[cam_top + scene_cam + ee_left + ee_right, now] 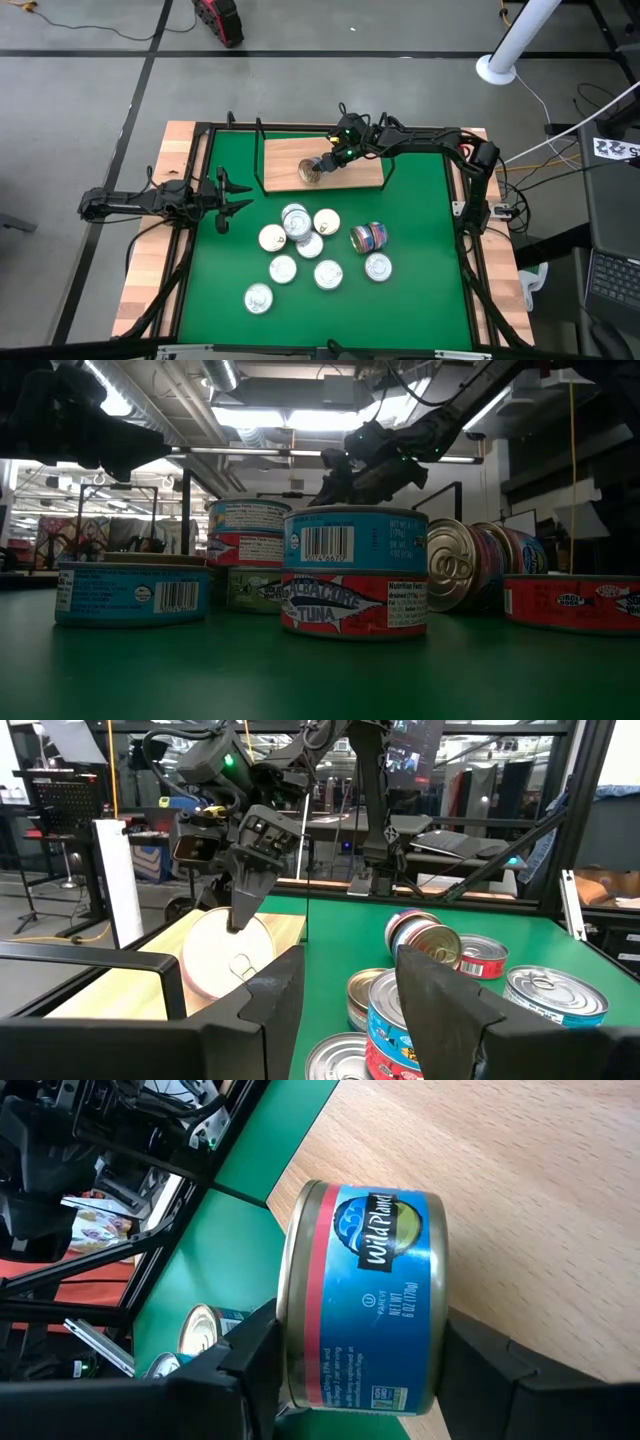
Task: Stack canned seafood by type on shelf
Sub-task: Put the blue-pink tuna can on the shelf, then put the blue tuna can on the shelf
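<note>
Right gripper (360, 1370) over the shelf (365, 172), upper centre of the high view; jaws pinching a blue-label can (365, 1310) turned on its side. Left gripper (235, 197) waits at frame left, jaws spread, empty.

Risk: released on edge, the can may roll off the board.

Remaining cans (312, 250) cluster mid-frame on the green worktop (420, 300). Grey floor and cables surround; ceiling lights show in the low view.

Shiny metal tins (300, 240) with glossy printed labels, matt pale-wood shelf (365, 175), matt green table cover (420, 300).
</note>
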You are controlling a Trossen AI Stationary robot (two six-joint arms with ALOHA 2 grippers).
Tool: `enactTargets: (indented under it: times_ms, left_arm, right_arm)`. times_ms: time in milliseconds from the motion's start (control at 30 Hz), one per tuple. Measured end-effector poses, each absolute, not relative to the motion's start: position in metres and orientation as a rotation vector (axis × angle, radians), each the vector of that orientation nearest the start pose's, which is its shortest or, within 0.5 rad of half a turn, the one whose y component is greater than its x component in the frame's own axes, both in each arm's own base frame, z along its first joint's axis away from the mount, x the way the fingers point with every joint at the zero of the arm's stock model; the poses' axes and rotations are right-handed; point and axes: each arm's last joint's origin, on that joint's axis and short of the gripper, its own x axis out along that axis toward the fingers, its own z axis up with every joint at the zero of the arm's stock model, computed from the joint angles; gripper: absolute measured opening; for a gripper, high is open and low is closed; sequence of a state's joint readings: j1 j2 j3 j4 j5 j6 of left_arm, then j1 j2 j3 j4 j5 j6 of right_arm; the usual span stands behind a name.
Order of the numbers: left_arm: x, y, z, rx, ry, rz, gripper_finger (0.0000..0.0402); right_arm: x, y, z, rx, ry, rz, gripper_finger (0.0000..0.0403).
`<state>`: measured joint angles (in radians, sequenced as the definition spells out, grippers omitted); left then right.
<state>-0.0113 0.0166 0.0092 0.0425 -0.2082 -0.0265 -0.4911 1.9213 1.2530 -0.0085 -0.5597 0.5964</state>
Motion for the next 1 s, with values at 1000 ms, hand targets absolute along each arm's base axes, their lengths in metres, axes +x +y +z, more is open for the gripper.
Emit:
enactTargets:
  times_ms: [1000]
  left_arm:
    - [0.0976,0.0049,0.1694,-0.030,-0.037,0.197,0.0155]
  right_arm:
    - [0.3638,-0.1872,0.1860,0.919,0.624,-0.223,0.0308]
